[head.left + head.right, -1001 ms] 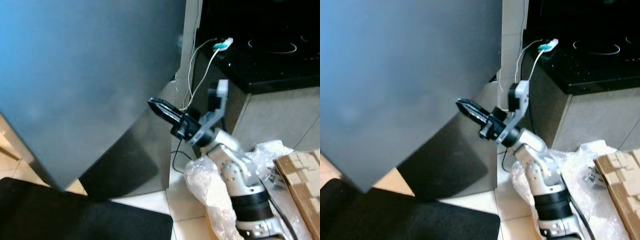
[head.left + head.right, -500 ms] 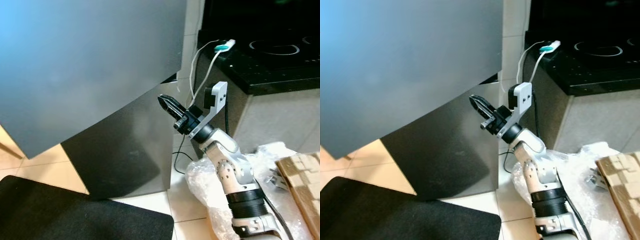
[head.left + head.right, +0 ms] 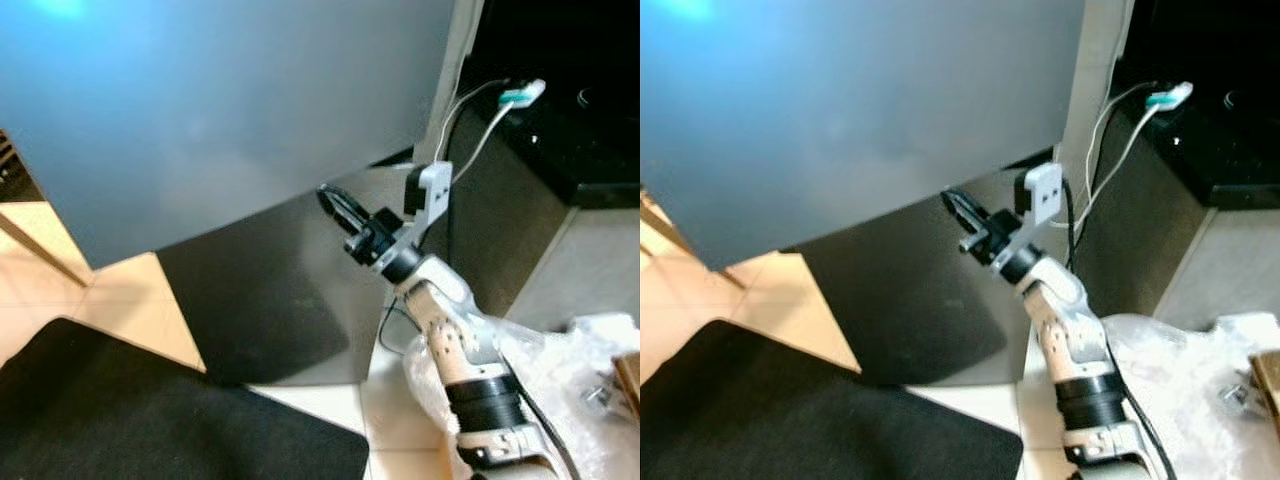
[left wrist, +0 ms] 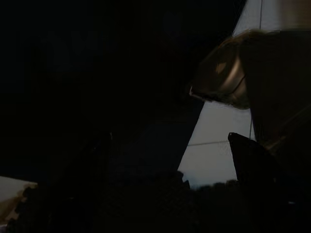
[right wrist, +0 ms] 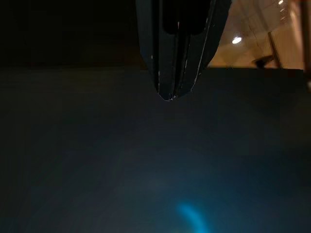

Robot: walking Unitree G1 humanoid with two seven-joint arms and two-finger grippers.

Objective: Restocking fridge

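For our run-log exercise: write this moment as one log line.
step: fridge door | right hand: shut, fingertips at grey fridge door lower edge | left hand: idle, dark | floor: black mat, plastic wrap

1. The fridge door (image 3: 230,110) is seen as plain grey-blue, with a pale cyan glare at its top.
2. The fridge body (image 3: 290,290) below it is shown in darker grey.
3. The right gripper (image 3: 335,203) is black, carried on a silver arm (image 3: 445,330) banded in black.
4. A black mat (image 3: 150,420) is laid over beige and white floor tiles (image 3: 120,300).
5. A white cable (image 3: 470,110) is tipped with a teal plug (image 3: 520,97).
6. The cooktop (image 3: 590,120) is glossy black.
7. The plastic bag (image 3: 580,380) is translucent white.
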